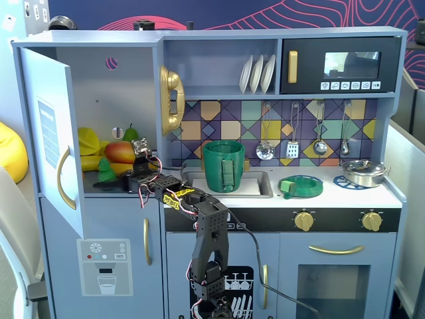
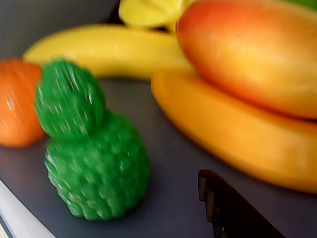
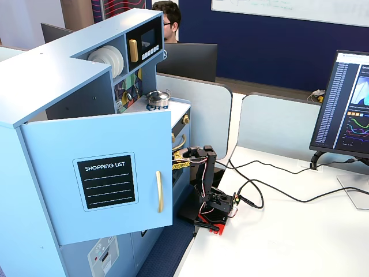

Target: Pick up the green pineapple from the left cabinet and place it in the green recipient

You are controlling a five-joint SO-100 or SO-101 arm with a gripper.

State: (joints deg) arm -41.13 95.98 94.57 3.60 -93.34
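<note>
The green pineapple (image 1: 104, 170) stands upright at the front of the open left cabinet (image 1: 126, 80), among other toy fruit. In the wrist view the green pineapple (image 2: 96, 166) fills the lower left, its crown pointing up and away. My gripper (image 1: 123, 178) reaches into the cabinet just right of it and is open. Only one dark finger (image 2: 228, 206) shows in the wrist view, right of the pineapple and not touching it. The green recipient (image 1: 223, 165) stands in the sink to the right. In the fixed view from the side, the cabinet door (image 3: 109, 173) hides fruit and gripper.
Close behind the pineapple lie a red-yellow mango (image 2: 252, 54), bananas (image 2: 109, 49) and an orange fruit (image 2: 17, 109). The cabinet door (image 1: 50, 133) hangs open on the left. A flat green dish (image 1: 301, 186) and a metal pot (image 1: 364, 171) sit on the counter.
</note>
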